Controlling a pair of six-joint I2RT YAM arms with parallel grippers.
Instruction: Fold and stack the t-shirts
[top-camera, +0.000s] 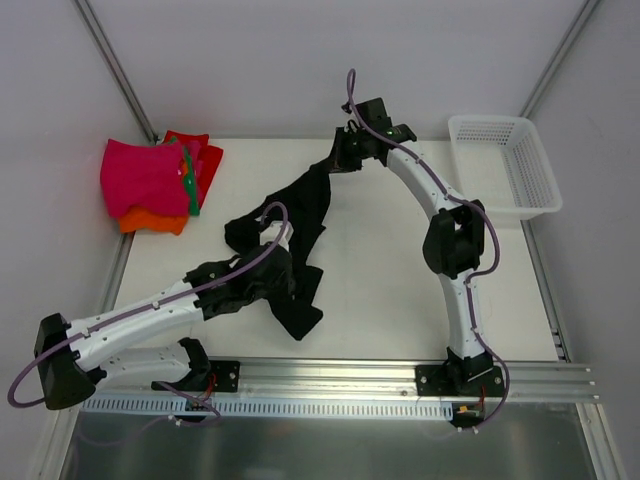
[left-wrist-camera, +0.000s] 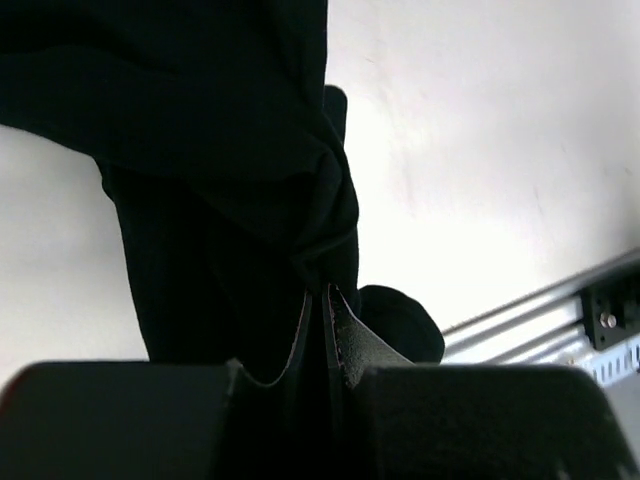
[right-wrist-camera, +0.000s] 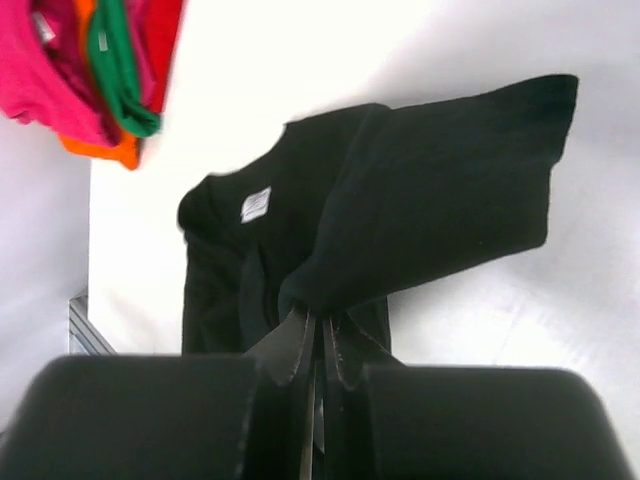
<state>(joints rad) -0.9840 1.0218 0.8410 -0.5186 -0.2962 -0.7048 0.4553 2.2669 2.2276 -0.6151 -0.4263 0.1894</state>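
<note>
Over the worktop (top-camera: 400, 290) the black shirt (top-camera: 305, 205) hangs bunched between the arms, not yet folded. The pile (top-camera: 150, 180) of folded shirts sits far left, awaiting it. The left claw (left-wrist-camera: 325, 295) and right claw (right-wrist-camera: 320, 320) each pinch its cloth.

bright, diffuse light washes the white table (top-camera: 400, 280) nearly to glare, shadows stay soft, the black t-shirt (right-wrist-camera: 430, 190) reads as near-featureless dark, wrist-view foregrounds blur.
</note>
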